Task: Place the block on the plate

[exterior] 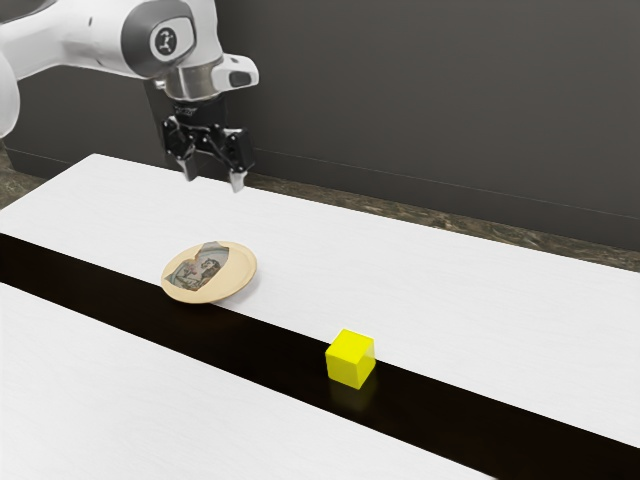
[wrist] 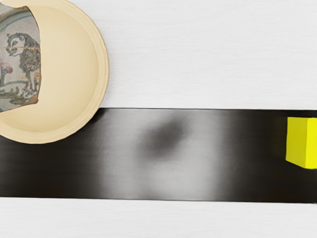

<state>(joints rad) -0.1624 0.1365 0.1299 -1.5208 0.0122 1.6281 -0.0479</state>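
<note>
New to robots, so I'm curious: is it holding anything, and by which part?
Nothing is held: the pincer is open and empty, and the block sits on the dark strip.

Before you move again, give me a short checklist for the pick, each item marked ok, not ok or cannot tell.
1. Tool open: ok, its fingertips stand apart.
2. Tool free of any load: ok, nothing is between the fingertips.
3. Block apart from the plate: ok, it rests on the dark strip with a gap between them.
4. Tool lowered around the block: not ok, it hangs well above the table and away from the block.
5. Plate steady enough to take the block: cannot tell; it overlaps the strip's edge.
</note>
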